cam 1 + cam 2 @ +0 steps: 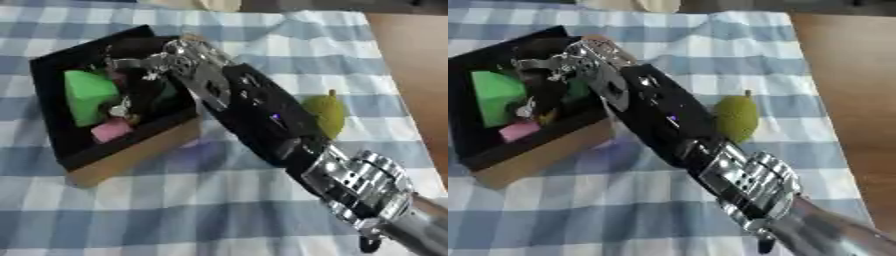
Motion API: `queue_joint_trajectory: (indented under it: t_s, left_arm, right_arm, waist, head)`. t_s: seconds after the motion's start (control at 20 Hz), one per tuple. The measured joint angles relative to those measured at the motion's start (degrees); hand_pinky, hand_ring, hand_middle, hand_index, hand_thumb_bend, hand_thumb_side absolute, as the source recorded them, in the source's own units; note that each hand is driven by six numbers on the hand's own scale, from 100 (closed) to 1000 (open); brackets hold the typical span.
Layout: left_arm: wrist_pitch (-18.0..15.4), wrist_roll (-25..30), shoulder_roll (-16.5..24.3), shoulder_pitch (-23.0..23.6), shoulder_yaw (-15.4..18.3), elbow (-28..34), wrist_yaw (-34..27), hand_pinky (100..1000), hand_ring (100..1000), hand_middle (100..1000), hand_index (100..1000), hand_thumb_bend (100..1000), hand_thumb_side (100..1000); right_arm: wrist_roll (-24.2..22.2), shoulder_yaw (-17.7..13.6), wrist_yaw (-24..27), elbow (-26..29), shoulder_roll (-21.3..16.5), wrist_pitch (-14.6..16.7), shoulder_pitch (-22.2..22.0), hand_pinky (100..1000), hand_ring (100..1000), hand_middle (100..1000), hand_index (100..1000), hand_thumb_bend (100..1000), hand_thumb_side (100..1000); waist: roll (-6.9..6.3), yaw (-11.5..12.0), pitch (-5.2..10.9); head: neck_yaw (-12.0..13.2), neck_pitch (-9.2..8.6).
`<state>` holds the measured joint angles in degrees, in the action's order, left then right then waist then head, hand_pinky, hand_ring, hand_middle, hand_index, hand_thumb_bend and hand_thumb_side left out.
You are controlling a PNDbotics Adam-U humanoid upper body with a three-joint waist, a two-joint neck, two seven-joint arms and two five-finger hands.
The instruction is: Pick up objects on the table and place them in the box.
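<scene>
My right hand [179, 62] reaches in from the lower right and hangs over the open box [131, 152], a black-lined carton with brown cardboard walls at the upper left. Inside the box lie a bright green block [87, 92] and a small pink piece [110, 130]. A dark shape sits under the hand, and I cannot make out what it is. A yellow-green pear-like fruit [737, 117] lies on the cloth just right of my forearm. My left hand shows in neither view.
The table wears a blue and white checked cloth [175, 200]. Bare brown table [850, 75] runs along the right side past the cloth's edge. My right forearm [262, 120] crosses diagonally between the box and the fruit.
</scene>
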<state>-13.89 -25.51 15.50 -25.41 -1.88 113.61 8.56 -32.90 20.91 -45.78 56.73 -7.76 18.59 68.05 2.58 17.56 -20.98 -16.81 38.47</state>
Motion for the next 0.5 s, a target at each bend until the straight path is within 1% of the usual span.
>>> queue_joint_trajectory:
  t_s: [0.15,0.25,0.3,0.4,0.45,0.5]
  left_arm:
    - [0.1,0.1,0.0,0.0,0.0,0.0,0.0,786,784,700,806,413,703]
    - [0.2,0.2,0.0,0.1,0.0,0.0,0.0,786,785,700,807,413,703]
    - [0.3,0.3,0.0,0.1,0.0,0.0,-0.1,786,785,700,807,413,703]
    - [0.4,0.4,-0.2,0.2,0.0,0.0,-0.1,785,785,700,806,414,701]
    - [0.4,0.4,-0.3,0.2,0.0,0.0,-0.2,785,785,700,806,414,701]
    - [0.4,0.4,-0.3,0.2,0.0,0.0,-0.2,785,785,700,807,415,700]
  right_arm:
    - [0.2,-0.2,-0.1,0.0,0.0,0.1,0.0,932,937,825,969,100,465]
    - [0.2,-0.4,-0.1,0.0,0.0,0.0,0.0,933,936,832,974,100,425]
    - [0.3,-0.4,-0.1,0.1,0.0,0.0,0.1,932,932,829,974,100,427]
    - [0.4,-0.4,-0.3,0.3,0.0,-0.2,0.2,931,929,827,977,107,332]
    - [0.5,-0.4,-0.3,0.5,0.0,-0.3,0.3,932,929,827,977,143,265]
    - [0.5,-0.4,-0.3,0.6,0.0,-0.3,0.3,935,927,826,977,223,127]
  waist:
    - [0.00,0.0,0.00]
    - [0.00,-0.1,0.00]
    - [0.00,-0.2,0.00]
    - [0.00,-0.2,0.00]
    - [0.00,-0.2,0.00]
    - [0.00,-0.3,0.00]
  head:
    - [0.1,0.01]
    - [0.1,0.01]
    - [0.1,0.02]
    - [0.1,0.03]
    - [0.1,0.03]
    - [0.1,0.04]
